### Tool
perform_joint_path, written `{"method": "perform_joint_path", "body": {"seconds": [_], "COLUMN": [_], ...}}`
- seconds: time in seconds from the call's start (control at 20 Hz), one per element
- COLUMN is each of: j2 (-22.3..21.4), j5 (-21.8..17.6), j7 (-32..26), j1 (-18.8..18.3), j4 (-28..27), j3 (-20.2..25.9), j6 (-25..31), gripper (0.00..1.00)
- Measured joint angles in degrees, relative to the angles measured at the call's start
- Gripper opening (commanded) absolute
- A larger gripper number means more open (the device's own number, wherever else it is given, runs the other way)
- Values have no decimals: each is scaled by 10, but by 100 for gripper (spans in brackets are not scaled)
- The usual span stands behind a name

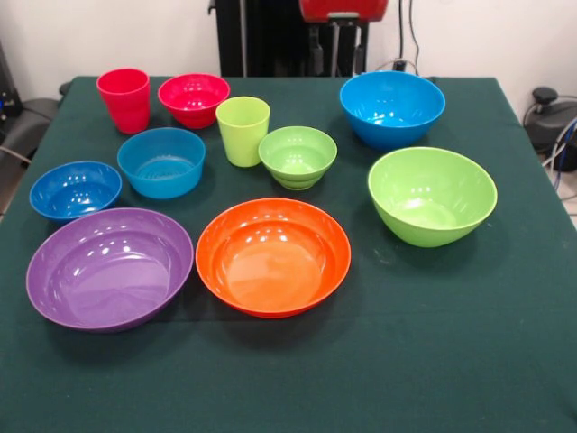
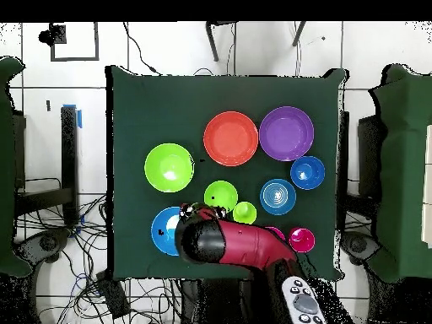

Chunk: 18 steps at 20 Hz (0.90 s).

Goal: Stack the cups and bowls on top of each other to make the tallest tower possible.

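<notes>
On the green counter (image 1: pixel 451 361), nothing is stacked. Red cup (image 1: pixel 124 99), red bowl (image 1: pixel 194 98), lime-green cup (image 1: pixel 242 130) and ribbed green bowl (image 1: pixel 297 156) stand at the far side, with the teal-blue bowl (image 1: pixel 161 161) and dark-blue bowl (image 1: pixel 75 190) nearer. Purple bowl (image 1: pixel 110 268), orange bowl (image 1: pixel 273 255) and large green bowl (image 1: pixel 432 195) crowd the front. The arm (image 2: pixel 240 243) overhangs the large blue bowl (image 1: pixel 392 107); whether the end effector is open or closed cannot be told.

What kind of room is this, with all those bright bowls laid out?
Probably a robotics lab. A red robot arm reaches over a green-covered table of plastic bowls, and loose cables trail across the tiled floor.
</notes>
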Motion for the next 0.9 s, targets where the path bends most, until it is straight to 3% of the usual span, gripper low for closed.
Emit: {"method": "perform_joint_path", "body": {"seconds": [0.45,0.9], "j2": [0,27], "j5": [-13,-53], "j7": [0,0], "j1": [-29,-44], "j4": [-24,-53], "j3": [22,32], "j6": [1,1], "gripper": [100,100]}}
